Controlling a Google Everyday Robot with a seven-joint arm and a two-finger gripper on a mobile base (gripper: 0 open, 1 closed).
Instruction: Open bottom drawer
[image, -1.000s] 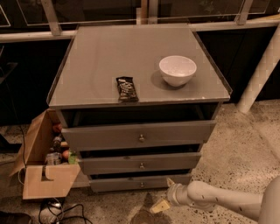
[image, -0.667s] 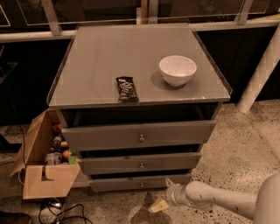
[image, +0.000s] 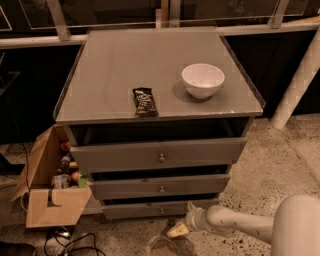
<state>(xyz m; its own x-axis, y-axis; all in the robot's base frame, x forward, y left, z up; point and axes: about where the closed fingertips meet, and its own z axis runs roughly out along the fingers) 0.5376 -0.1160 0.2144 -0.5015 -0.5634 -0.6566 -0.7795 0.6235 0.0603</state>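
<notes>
The grey cabinet (image: 100, 90) has three drawer fronts, each with a small brass knob. The bottom drawer (image: 135, 210) is the shortest front, lowest near the floor, with its knob (image: 161, 210) at the centre. A dark gap shows above it. My gripper (image: 178, 230) hangs low over the floor, just below and to the right of the bottom drawer's front and a little right of the knob. It does not touch the knob. My white arm (image: 235, 223) reaches in from the lower right.
A white bowl (image: 202, 80) and a dark snack bar (image: 144, 102) lie on the cabinet top. An open cardboard box (image: 52, 192) with bottles stands left of the cabinet. Cables (image: 62, 239) lie on the floor. A white post (image: 297, 80) stands at the right.
My gripper has edged slightly down and left toward the bottom drawer's front. The drawers have not moved.
</notes>
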